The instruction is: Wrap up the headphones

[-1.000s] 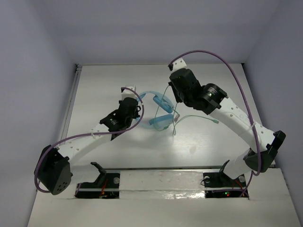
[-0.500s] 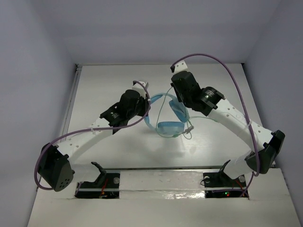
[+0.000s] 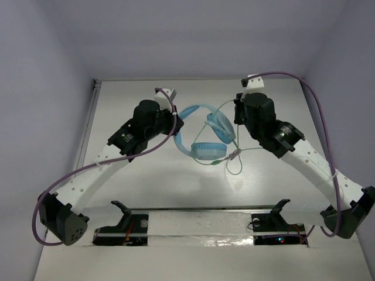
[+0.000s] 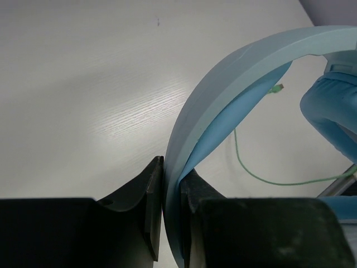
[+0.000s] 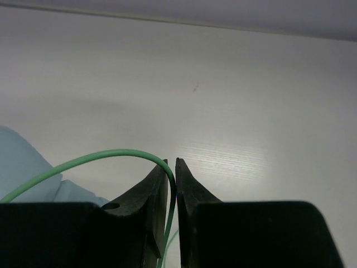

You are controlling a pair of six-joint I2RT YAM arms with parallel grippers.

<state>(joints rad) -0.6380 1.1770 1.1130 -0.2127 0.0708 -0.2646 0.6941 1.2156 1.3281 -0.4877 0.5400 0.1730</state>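
Left hand (image 4: 172,170) tight on headphones' (image 3: 205,151) headband (image 4: 223,72), right hand (image 5: 172,163) narrow on green cable (image 5: 111,152), both arms (image 3: 108,161) outstretched.

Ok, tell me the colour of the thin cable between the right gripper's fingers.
Green, a light shade; the cable shows best in the right wrist view.

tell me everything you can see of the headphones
The headphones are light blue, smooth and plastic-looking, with a broad curved headband, two big ear cups and a thin green cable. They hang above the middle of the table. The left jaws are shut on the headband; the right jaws pinch the cable, whose rest loops loosely over it.
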